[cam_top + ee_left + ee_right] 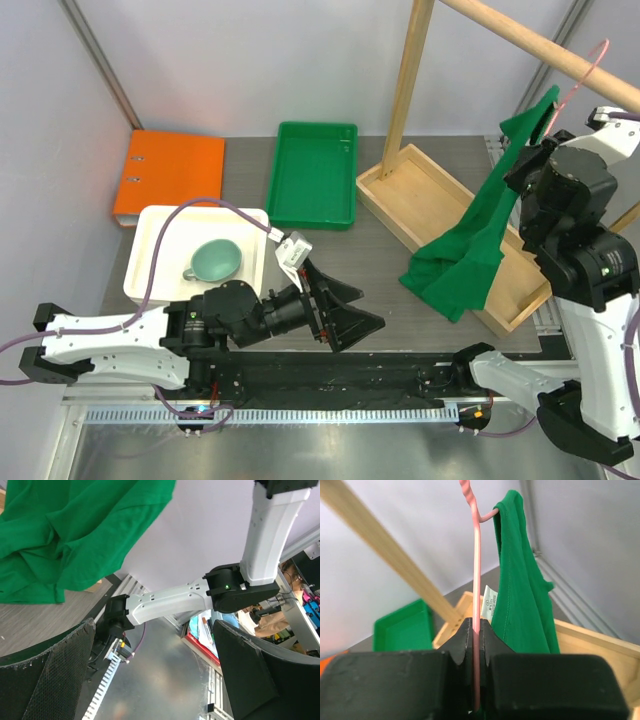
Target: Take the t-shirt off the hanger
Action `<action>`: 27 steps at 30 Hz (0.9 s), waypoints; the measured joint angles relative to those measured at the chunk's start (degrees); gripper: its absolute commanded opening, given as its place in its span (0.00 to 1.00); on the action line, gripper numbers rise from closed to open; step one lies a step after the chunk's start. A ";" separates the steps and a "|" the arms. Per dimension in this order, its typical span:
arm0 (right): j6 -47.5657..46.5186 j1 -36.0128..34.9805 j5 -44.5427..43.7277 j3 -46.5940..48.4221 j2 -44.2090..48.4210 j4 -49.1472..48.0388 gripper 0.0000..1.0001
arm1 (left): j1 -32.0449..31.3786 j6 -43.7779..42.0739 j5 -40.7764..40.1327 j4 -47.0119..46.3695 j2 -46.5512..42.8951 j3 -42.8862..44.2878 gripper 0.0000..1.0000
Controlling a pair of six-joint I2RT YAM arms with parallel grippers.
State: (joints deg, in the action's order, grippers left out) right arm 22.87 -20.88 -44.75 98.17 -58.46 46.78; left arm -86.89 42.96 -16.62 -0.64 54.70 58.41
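Orange binder point(170, 175), green tray point(314, 180), teal cup point(216, 260) in white tub point(200, 228), wooden rail point(500, 28)

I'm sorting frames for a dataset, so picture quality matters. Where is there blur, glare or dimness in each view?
Top view: sharp and evenly lit, with mild glare on the near metal strip. Left wrist view: the t-shirt is crisp, the left gripper dark and slightly soft. Right wrist view: the right gripper, shut on the hanger, and the wooden rail look soft.
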 measured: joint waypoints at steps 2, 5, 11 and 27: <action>-0.20 0.00 4.44 0.81 0.72 0.02 0.01 | 0.00 0.00 -0.57 0.46 0.00 0.00 1.00; -0.70 0.00 12.33 0.98 1.79 0.15 0.01 | -0.02 -0.02 -1.79 1.44 -0.02 0.00 1.00; -2.21 0.00 28.68 -2.27 4.76 -0.11 0.01 | -0.04 -0.85 -5.55 4.98 -0.11 0.02 1.00; -2.73 0.00 61.61 -22.82 15.15 -0.35 0.01 | 21.14 -8.39 -0.39 22.03 14.32 22.80 0.87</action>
State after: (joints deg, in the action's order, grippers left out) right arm 20.14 -20.88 16.86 75.35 -43.31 46.44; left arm -65.76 34.57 -17.02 21.39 69.01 81.21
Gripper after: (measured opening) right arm 0.064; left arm 0.923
